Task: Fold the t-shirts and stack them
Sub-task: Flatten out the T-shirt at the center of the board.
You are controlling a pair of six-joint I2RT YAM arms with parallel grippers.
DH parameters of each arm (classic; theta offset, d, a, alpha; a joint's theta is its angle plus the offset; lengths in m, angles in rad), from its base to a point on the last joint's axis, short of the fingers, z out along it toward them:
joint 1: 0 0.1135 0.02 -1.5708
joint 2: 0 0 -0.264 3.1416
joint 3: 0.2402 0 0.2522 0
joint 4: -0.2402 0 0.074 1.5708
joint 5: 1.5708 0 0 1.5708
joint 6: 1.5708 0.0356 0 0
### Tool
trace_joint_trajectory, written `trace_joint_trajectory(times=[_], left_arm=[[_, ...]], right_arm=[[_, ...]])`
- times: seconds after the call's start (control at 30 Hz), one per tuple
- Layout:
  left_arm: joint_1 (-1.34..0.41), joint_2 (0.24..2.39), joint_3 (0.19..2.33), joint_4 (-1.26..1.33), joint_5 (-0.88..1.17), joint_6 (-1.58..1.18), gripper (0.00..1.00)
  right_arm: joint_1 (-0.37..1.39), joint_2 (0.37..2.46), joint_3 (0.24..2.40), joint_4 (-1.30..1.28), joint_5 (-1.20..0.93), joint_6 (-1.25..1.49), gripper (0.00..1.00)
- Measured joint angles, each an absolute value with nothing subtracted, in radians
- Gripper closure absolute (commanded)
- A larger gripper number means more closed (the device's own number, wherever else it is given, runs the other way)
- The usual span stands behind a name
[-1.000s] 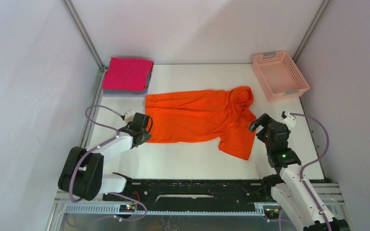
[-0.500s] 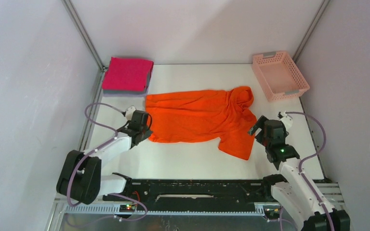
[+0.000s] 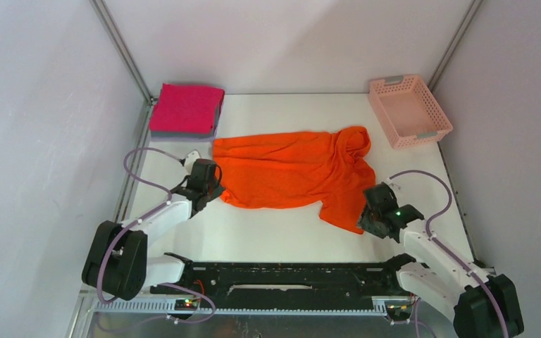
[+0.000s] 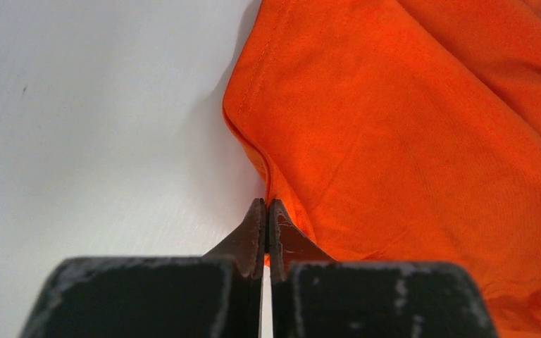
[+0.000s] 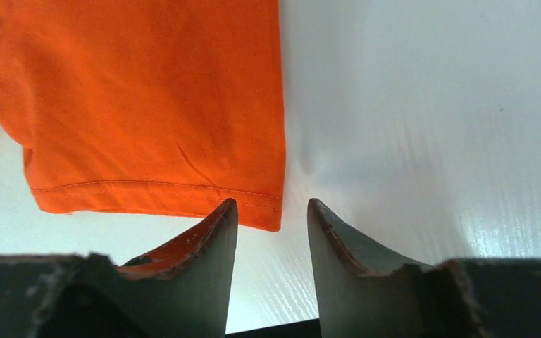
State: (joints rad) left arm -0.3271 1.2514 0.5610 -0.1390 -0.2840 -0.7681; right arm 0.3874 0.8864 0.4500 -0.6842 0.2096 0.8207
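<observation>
The orange tee (image 3: 289, 169), soft and wrinkled, is spread on the smooth white table (image 3: 289, 232). Its left edge is pinched by the closed left gripper (image 4: 268, 211). A stitched corner is seen between the parted fingers of the right gripper (image 5: 271, 218). A folded magenta shirt (image 3: 187, 108) on a grey shirt (image 3: 183, 134) is kept far left, and a lattice basket (image 3: 382, 116) far right.

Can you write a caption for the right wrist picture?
Open right tool lined up on the hemmed corner of the orange t-shirt.
</observation>
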Motion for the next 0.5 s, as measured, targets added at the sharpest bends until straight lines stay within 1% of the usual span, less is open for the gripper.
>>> trace_joint_trajectory(times=[0.13,0.23,0.4,0.43,0.5], left_arm=[[-0.327,1.251,0.561,-0.138,-0.285,-0.767,1.0],[-0.327,1.251,0.561,-0.138,-0.285,-0.767,1.0],[-0.327,1.251,0.561,-0.138,-0.287,-0.766,1.0],[-0.327,1.251,0.561,-0.138,-0.289,-0.766,1.0],[-0.327,1.252,0.561,-0.136,-0.292,-0.766,1.0]], right_arm=[[0.405,0.95,0.45,-0.687,0.205,0.831,0.65],[0.408,1.011,0.45,-0.67,0.202,0.83,0.74],[0.408,1.101,0.479,-0.587,0.195,0.82,0.98],[0.408,1.118,0.482,-0.553,0.19,0.82,1.0],[0.408,1.131,0.482,-0.503,0.179,0.813,1.0]])
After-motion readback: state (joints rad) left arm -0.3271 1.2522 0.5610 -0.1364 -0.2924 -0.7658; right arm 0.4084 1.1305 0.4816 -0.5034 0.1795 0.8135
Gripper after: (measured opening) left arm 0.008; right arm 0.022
